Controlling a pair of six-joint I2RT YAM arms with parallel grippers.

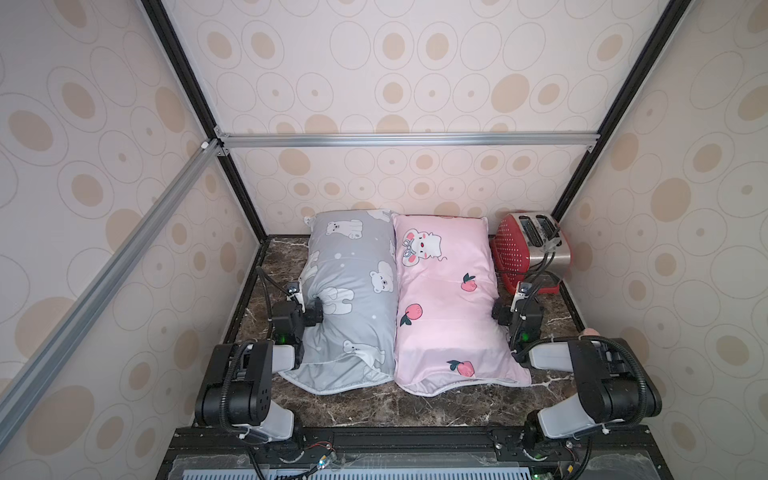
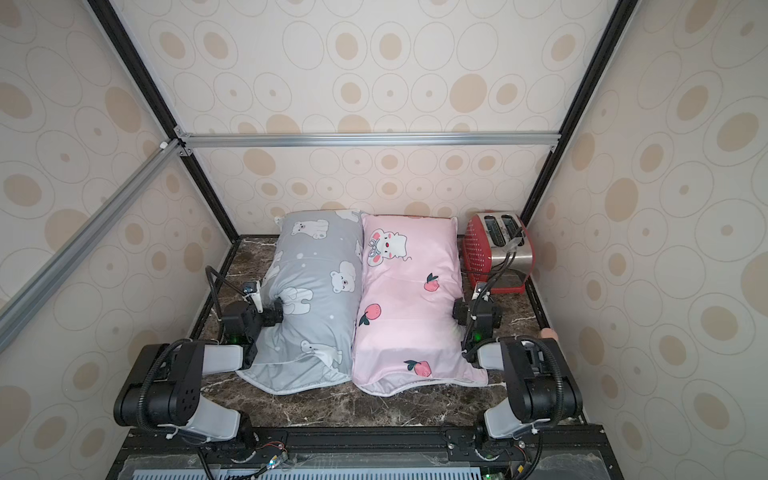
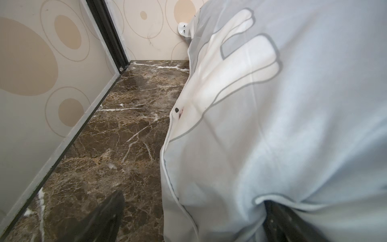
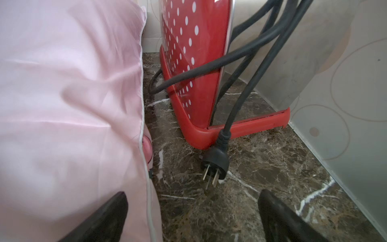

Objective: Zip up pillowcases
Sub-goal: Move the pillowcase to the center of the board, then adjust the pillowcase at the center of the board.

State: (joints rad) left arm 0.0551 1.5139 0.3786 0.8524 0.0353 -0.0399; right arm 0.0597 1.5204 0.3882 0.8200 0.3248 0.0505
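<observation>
Two pillowcases lie side by side on the dark marble table in both top views: the grey one with white bears (image 1: 353, 286) (image 2: 316, 286) on the left, the pink one with the mouse and peaches (image 1: 444, 299) (image 2: 407, 299) on the right. My left gripper (image 1: 311, 311) (image 2: 276, 312) presses into the grey pillow's left side. In the left wrist view the gripper (image 3: 193, 218) is open and straddles the grey pillow's (image 3: 293, 125) piped edge. My right gripper (image 1: 500, 313) (image 2: 459, 311) (image 4: 192, 215) is open at the pink pillow's (image 4: 62, 104) right side, one finger over fabric, one over marble.
A red perforated toaster (image 1: 528, 249) (image 2: 496, 249) (image 4: 194, 62) stands at the back right, close to the pink pillow. Its black cord hangs down and the plug (image 4: 215, 163) dangles above the marble just ahead of my right gripper. Patterned walls enclose the table on three sides.
</observation>
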